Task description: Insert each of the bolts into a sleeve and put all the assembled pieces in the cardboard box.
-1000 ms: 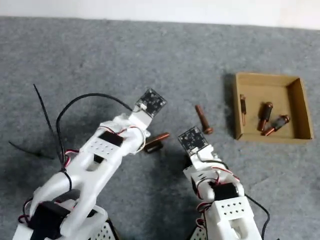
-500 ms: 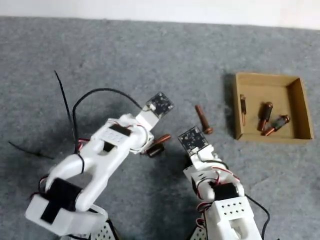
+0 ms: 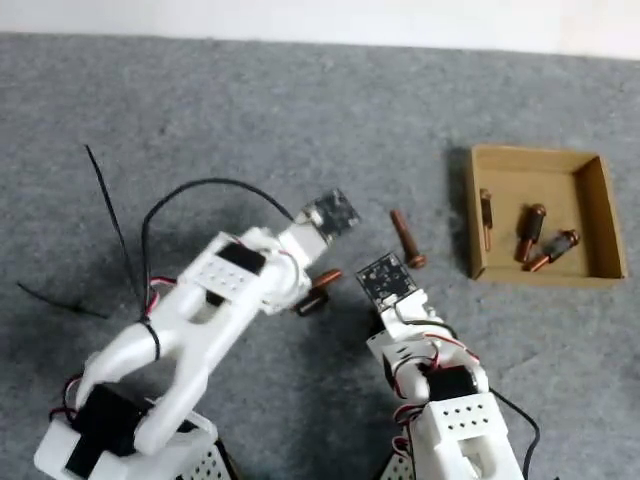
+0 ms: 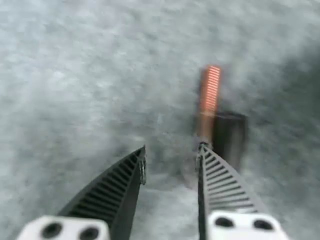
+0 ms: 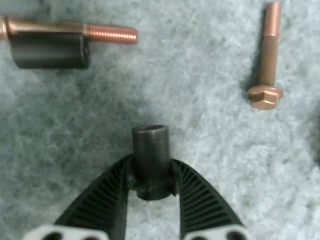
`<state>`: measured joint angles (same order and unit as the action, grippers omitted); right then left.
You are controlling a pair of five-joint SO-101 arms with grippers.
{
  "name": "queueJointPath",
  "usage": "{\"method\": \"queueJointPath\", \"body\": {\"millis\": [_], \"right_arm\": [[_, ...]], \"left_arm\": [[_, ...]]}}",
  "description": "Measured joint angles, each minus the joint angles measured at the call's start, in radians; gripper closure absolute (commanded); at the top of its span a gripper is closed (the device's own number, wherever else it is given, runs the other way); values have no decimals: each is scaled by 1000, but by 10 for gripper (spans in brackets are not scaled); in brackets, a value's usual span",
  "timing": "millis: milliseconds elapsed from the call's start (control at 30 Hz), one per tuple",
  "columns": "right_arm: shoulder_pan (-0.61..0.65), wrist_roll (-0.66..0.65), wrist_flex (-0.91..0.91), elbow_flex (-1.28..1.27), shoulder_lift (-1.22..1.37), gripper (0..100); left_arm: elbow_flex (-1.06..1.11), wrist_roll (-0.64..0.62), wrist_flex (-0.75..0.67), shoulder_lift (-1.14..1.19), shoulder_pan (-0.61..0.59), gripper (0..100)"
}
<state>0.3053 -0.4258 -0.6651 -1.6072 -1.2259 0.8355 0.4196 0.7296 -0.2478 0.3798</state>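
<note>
Two grippers are working over the grey felt table (image 3: 200,120) and we are watching each from its own wrist camera. Our right gripper (image 5: 151,167) is pinching a dark sleeve (image 5: 150,145), its jaws closing narrowly around the sleeve's lower part while the open mouth of the tube is pointing away from the wrist. Our left gripper (image 4: 171,150) is hanging just above the felt with its jaws spread apart and nothing between them. Right off one of its fingertips a copper bolt (image 4: 207,100) is lying with its threaded end pointing away, and a second sleeve (image 4: 230,135) is sitting right beside it. From the right wrist we are seeing that same pair lying side by side, the shank resting along the outside of the tube, not inside it as far as we can tell. From above, this pair is showing between the two arms, partly tucked under the left arm (image 3: 230,300). Near it a loose bolt (image 3: 405,238) is lying flat on the felt by itself, its hex head turned toward the right arm (image 3: 440,400). Off to the right the cardboard box (image 3: 470,215) is sitting well apart from both grippers, and three assembled pieces (image 3: 530,232) are already lying inside it.
</note>
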Motion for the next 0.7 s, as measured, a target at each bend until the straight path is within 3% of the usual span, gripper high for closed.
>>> {"method": "queueJointPath", "body": {"millis": [167,500,700], "right_arm": [[0,0,0,0,0,994],[0,0,0,0,0,994],[0,0,0,0,0,994]], "left_arm": [[11,3,6,-12,57,829],[38,40,0,-14,58,832],[-77,69,28,195,54,832]]}}
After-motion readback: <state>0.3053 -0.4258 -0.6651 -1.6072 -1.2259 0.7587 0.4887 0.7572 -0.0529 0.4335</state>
